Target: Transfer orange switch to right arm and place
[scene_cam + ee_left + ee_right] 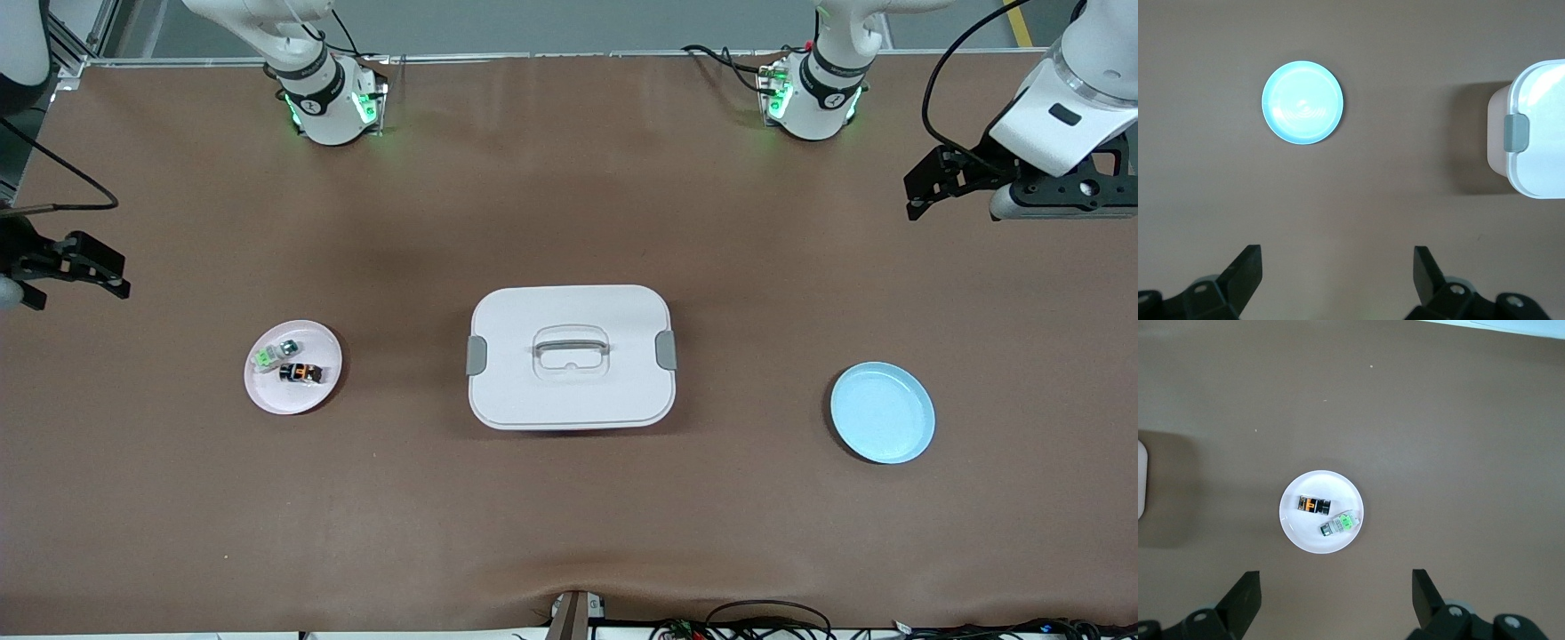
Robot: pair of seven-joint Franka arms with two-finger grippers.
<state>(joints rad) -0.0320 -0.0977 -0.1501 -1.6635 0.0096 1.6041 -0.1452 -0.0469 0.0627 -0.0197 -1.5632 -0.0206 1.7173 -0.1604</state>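
On the pink plate: orange switch (300, 372) lying beside a green-and-white part (275, 354).
Pink plate (267, 396): toward the right arm's end of the table.
White lidded box (571, 356): mid-table.
Blue plate (882, 412): toward the left arm's end.
Right gripper (119, 283): raised above the table edge, jaws wide, empty.
Left gripper (910, 198): likewise raised, wide, empty.

So the lidded box (571, 356) sits dead centre on the table (569, 533). At its 9 o'clock in the front view, toward the right arm's end, there's a plate (267, 396) with two small parts on it: the orange switch (300, 372), and the green-and-white part (274, 354) just beside it at about 11 o'clock. At the box's 3 o'clock, slightly nearer the camera, sits another plate (882, 412).
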